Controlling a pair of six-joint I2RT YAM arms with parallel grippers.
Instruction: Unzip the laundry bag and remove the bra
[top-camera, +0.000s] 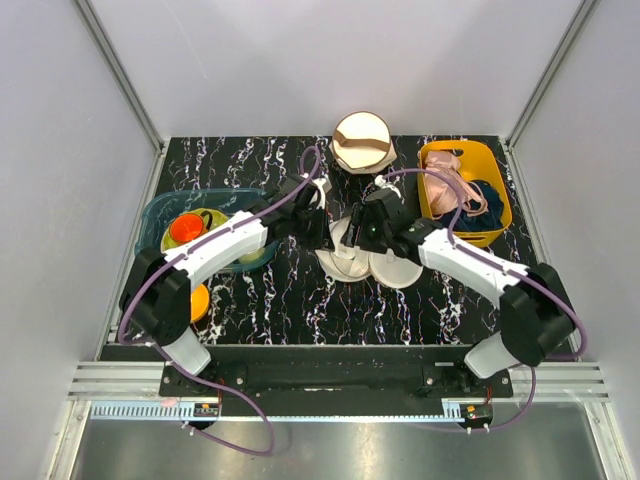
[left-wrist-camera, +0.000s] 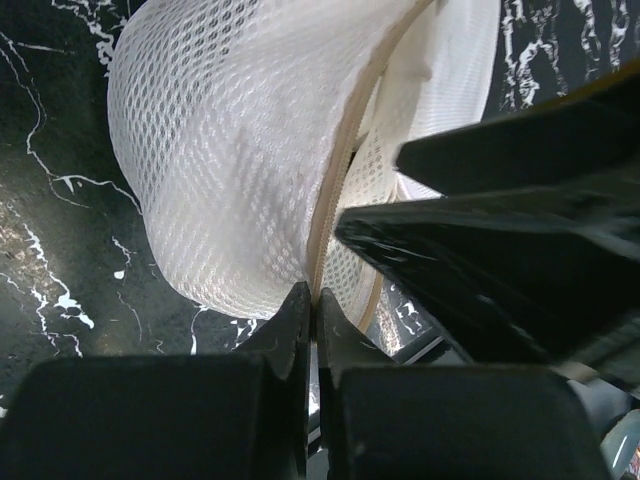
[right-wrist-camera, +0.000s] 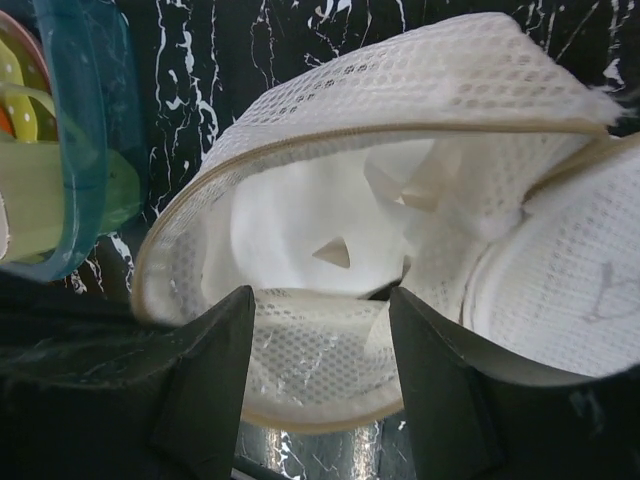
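Left pincer (left-wrist-camera: 313, 308): closed tight on the tan zip band at the rim of the laundry bag (left-wrist-camera: 220, 150). Right pincer (right-wrist-camera: 322, 335): jaws wide, the bag's lower shell lying between the fingers; no firm grip is visible.

Surface: black marble-effect tabletop (top-camera: 300, 310), glossy, with white veining. Plain pale grey walls (top-camera: 300, 60) with metal corner posts enclose it.

The laundry bag (top-camera: 392, 270) sits at the middle of the tabletop, its two shells parted. It is white honeycomb mesh, domed, and edged in tan tape. Inside lies the bra (right-wrist-camera: 290, 225): smooth, soft white fabric, loosely folded.

A translucent teal tub (top-camera: 160, 205) stands at the left edge, a yellow plastic bin (top-camera: 428, 180) at the far right corner, and a cream round bag (top-camera: 362, 140) at the far edge.
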